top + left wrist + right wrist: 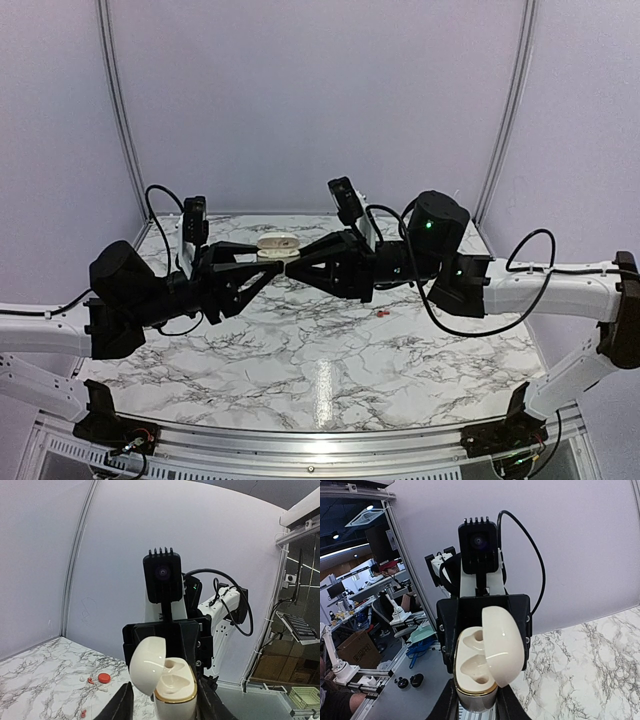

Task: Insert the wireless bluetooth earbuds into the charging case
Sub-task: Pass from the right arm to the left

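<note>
Cream charging case (475, 666) upright in right pincer (476, 700), open mouth upward.

Base of charging case (175, 705) cut off at 6 o'clock edge, both wrist views; red things on table a round piece and small bits, whether earbuds or not unreadable.
</note>
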`<state>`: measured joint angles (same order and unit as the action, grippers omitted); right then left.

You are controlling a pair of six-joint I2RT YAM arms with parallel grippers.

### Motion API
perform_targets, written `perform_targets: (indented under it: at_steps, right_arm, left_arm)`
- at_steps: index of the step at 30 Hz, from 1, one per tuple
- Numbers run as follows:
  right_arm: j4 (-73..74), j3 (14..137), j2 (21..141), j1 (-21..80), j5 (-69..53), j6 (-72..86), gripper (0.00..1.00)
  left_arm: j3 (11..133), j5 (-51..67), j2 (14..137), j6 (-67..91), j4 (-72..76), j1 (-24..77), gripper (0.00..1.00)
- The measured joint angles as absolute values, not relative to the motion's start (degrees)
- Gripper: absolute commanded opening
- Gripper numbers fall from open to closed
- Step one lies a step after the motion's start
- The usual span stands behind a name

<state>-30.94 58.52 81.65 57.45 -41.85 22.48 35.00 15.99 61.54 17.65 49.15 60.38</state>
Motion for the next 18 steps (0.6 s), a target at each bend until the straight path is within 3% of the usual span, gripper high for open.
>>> perform_targets:
  at_steps: [6,11,18]
  right_arm:
    - [-31.00,58.30,81.65,57.65,-41.85,22.48,0.08]
    - [-31.00,58.28,81.65,57.65,-41.58,22.50,0.08]
    - [-31.00,58.28,81.65,57.65,-41.41,22.52,0.08]
  left_arm:
    - [35.00,15.92,61.76,17.89,49.71,60.38,0.42]
    - [35.00,15.99,62.26,17.98,49.91,60.38,0.47]
    - [35.00,16.14,62.98,18.37,50.04,60.38,0.35]
